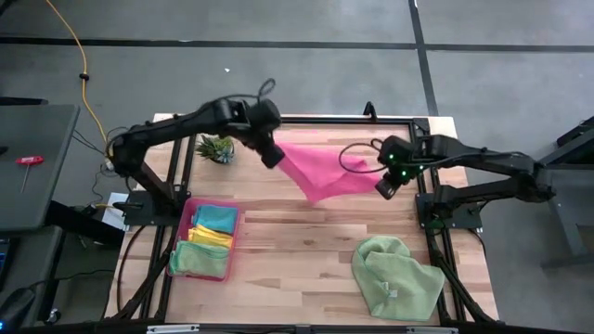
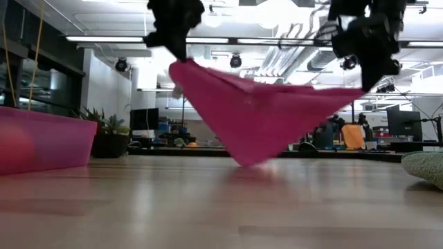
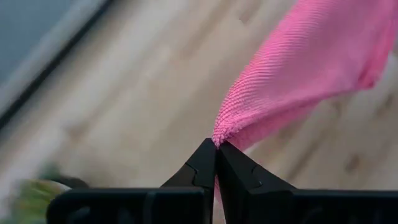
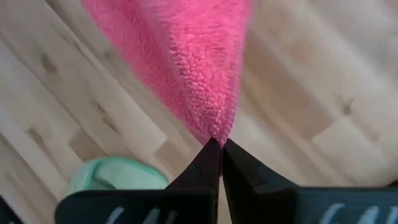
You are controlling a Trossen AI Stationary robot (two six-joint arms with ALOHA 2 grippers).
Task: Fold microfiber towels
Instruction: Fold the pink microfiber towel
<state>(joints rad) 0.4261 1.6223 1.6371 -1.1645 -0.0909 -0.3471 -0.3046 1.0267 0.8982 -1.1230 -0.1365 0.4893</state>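
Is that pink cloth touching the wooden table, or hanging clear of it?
Touching. The low view shows the pink cloth strung between the left pincer and right pincer, its lowest point touching the table.

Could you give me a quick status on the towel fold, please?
Left end effector and right end effector shut on pink towel corners. Towel lifted, sagging onto table. Nothing in the way.

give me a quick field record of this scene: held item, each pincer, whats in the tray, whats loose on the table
held item: hot pink towel, stretched between both arms, its lowest point touching the table
left pincer: shut on one corner
right pincer: shut on the opposite corner
tray: teal towel, yellow towel, pale green towel
loose on table: crumpled pale green towel
plant: behind the tray
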